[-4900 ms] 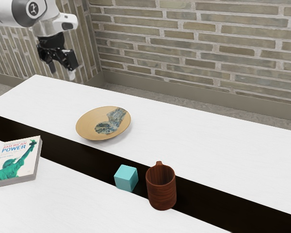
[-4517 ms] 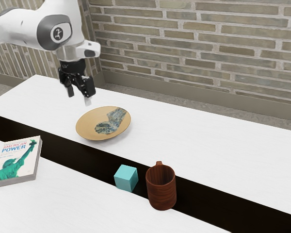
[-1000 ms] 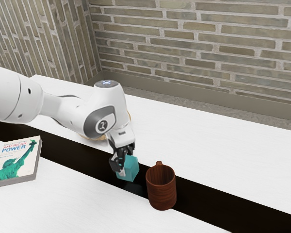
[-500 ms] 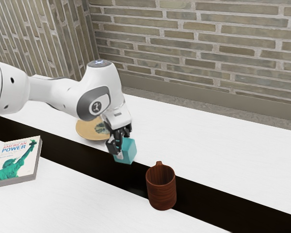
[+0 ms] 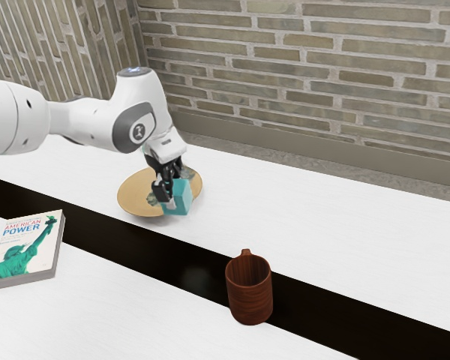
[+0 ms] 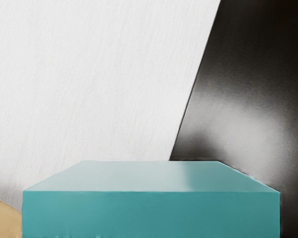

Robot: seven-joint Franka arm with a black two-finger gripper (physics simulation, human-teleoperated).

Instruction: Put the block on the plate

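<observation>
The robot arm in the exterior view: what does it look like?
The smooth white arm has rounded segments, small dark dots and a dark grey patch with a round emblem. Its angular black end effector has a pale fingertip.

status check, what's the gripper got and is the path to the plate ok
Gripper shut on block; block aloft, not yet on plate; mug stands apart from plate.

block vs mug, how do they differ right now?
Block: plain teal, flat-faced. Mug: reddish-brown wood grain, rounded, hollow, with a handle.
Mug is the larger; block is smaller.
Block is held aloft in the hand; mug stands upright on the table.
Shared: no lettering visible on either.
</observation>
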